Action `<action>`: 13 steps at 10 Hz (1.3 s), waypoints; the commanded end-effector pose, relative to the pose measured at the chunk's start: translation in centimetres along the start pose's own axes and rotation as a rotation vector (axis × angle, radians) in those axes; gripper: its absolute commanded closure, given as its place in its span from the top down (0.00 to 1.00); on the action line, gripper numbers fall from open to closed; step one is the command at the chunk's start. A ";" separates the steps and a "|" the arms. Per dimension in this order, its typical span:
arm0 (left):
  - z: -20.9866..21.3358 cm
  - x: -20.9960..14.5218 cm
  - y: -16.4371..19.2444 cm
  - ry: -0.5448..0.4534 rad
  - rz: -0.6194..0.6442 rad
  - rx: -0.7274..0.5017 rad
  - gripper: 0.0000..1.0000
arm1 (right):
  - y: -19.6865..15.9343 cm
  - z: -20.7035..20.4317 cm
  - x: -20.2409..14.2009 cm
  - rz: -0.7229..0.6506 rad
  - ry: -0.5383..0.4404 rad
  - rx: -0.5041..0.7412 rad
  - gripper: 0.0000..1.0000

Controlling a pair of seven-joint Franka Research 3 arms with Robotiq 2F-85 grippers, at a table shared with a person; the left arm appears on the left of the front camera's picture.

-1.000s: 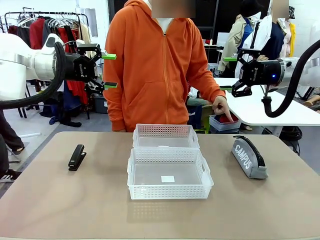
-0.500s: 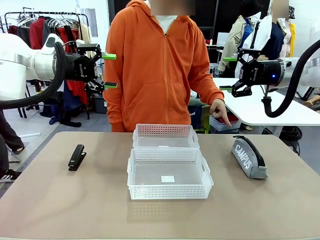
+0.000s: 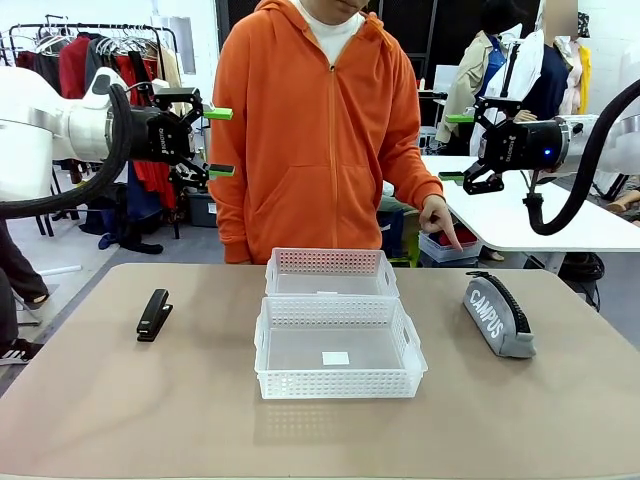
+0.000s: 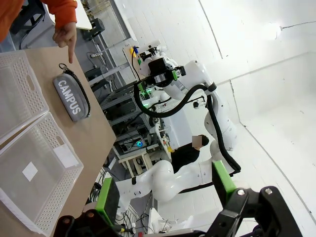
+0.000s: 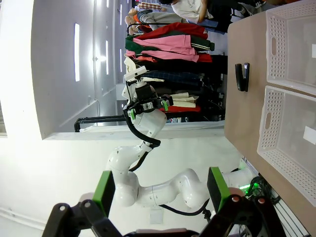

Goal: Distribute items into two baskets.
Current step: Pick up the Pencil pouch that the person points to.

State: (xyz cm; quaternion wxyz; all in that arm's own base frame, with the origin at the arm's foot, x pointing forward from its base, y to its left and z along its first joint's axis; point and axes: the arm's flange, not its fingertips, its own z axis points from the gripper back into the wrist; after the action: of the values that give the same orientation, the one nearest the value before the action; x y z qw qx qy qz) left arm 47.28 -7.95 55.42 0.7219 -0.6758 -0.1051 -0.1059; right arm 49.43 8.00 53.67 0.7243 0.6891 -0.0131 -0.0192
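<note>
While the left gripper (image 3: 220, 142) and right gripper (image 3: 457, 148) hang spread and empty, the stapler (image 3: 153, 315) lies near the table's (image 3: 100, 410) left edge, the pouch (image 3: 497, 315) near its right. Mid-table, the larger basket (image 3: 338, 380) touches the smaller basket (image 3: 331, 262) behind it.

Person's pointing hand (image 3: 438, 213) beside pouch (image 3: 497, 318); bare table (image 3: 100, 400) around stapler (image 3: 153, 314).

Around the beige counter (image 3: 110, 410)
A person (image 3: 320, 140) in an orange hoodie stands at its far side; behind, a rack of hanging clothes (image 3: 75, 60) at left, a white table (image 3: 570, 225) at right.
</note>
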 end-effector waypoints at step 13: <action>0.1 -0.1 -0.1 0.005 -0.004 -0.002 1.00 | 2.1 -0.1 -0.2 0.055 -0.017 -0.187 1.00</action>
State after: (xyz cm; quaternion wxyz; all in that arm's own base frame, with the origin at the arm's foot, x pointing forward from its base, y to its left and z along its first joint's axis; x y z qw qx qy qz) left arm 47.28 -7.94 55.41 0.7219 -0.6758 -0.1051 -0.1058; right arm 49.41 7.74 54.32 0.7511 0.6597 -0.0213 -0.0085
